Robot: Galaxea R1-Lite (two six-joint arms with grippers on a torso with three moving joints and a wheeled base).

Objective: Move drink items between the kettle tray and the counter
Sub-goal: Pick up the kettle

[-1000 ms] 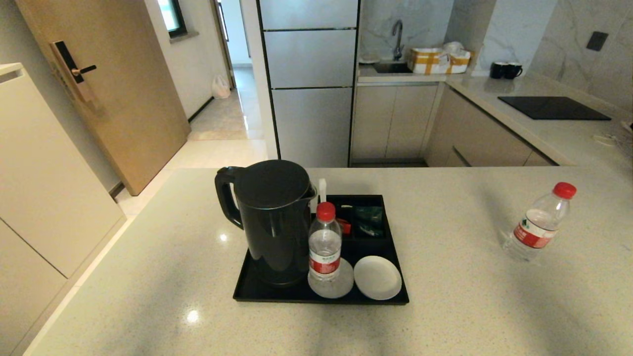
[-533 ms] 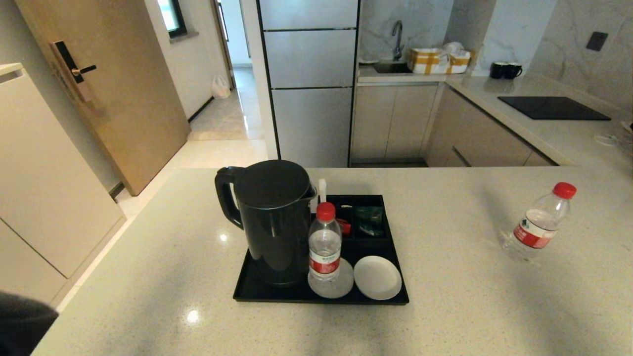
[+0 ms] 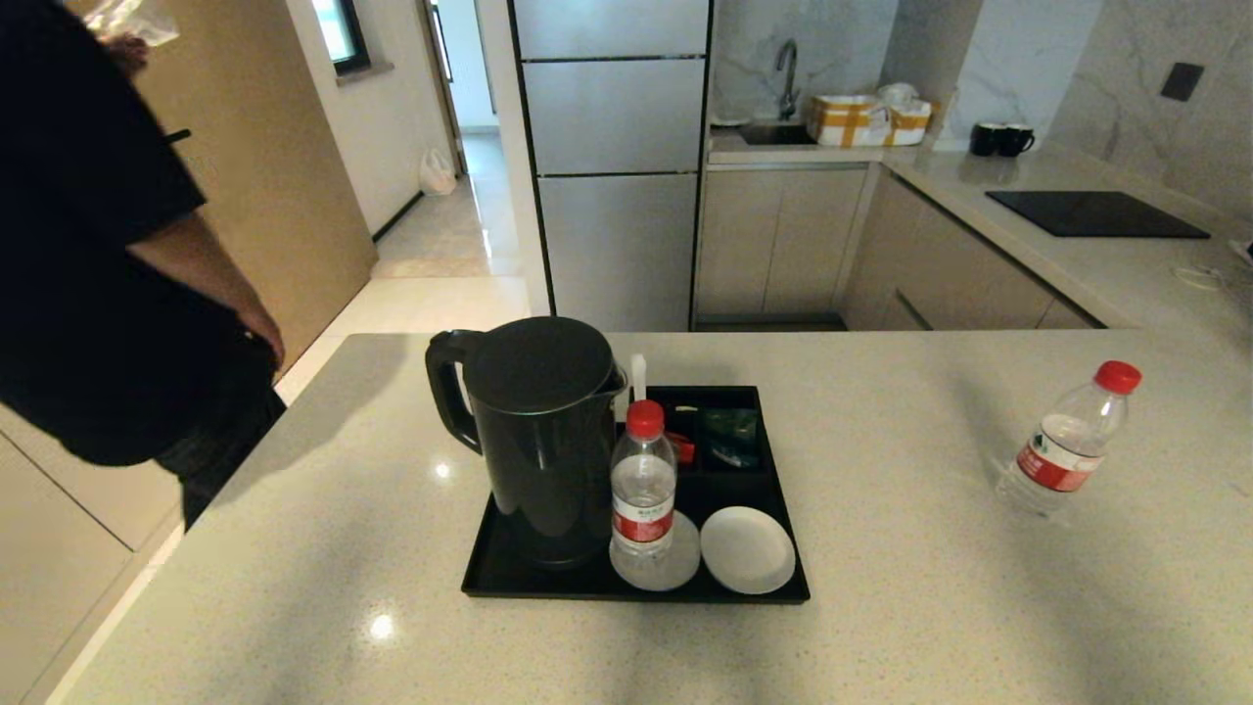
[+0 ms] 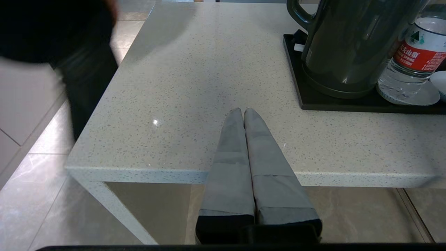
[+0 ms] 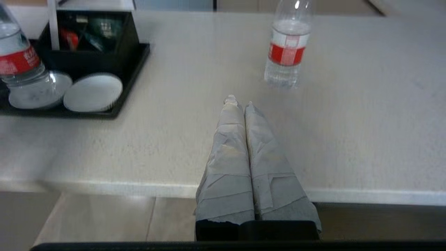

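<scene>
A tall black kettle [image 3: 538, 441] stands on the black kettle tray [image 3: 783, 548] in the middle of the beige counter [image 3: 881, 607]. A red-capped water bottle [image 3: 643, 490] stands on a white saucer in the tray, beside the kettle. Another water bottle [image 3: 1065, 443] stands alone on the counter at the right. Neither gripper shows in the head view. My left gripper [image 4: 243, 111] is shut and empty above the counter's near edge, left of the tray [image 4: 334, 104]. My right gripper [image 5: 238, 103] is shut and empty, short of the lone bottle [image 5: 287, 48].
A person in dark clothes [image 3: 98, 274] stands at the counter's left end. A second white saucer [image 3: 747, 549] lies in the tray beside sachet compartments [image 3: 729, 436]. Behind are a fridge, a sink and a side worktop with a black hob [image 3: 1094, 213] and mugs.
A person has walked into view at the left edge and now stands beside the counter. The kettle, tray and both bottles have not moved.
</scene>
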